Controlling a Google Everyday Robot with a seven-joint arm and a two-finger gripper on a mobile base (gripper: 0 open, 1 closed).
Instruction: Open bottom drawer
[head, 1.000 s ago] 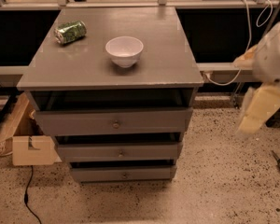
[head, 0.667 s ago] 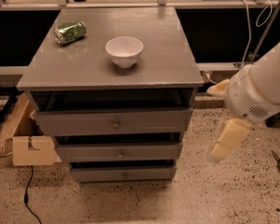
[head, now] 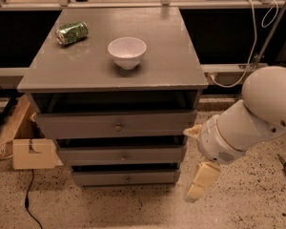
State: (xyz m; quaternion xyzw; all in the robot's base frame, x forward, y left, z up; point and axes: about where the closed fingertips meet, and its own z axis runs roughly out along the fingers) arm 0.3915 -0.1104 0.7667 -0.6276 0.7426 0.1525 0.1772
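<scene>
The arm has swung in from the right and dropped lower. The gripper (head: 188, 165) now hangs just beside the cabinet's (head: 47, 82) right edge, level with the lower drawers. The bowl (head: 127, 51) and can (head: 72, 33) on top have not shifted.

In the camera view, the claw's two cream fingers (head: 200, 182) stand well apart, open and holding nothing. One points down at the floor and the other sits up near the top drawer's (head: 76, 126) right end.

The bottom drawer (head: 100, 178) is the lowest and narrowest front, just above the floor, and looks shut. Its knob (head: 127, 178) sits at the centre, well left of the claw.

The drawer is probably stiff wood and should slide straight out. The knob is the only hold, and being small and round it may slip unless the fingers close squarely on it.

The bowl appears empty. What the drawers hold is hidden.
</scene>
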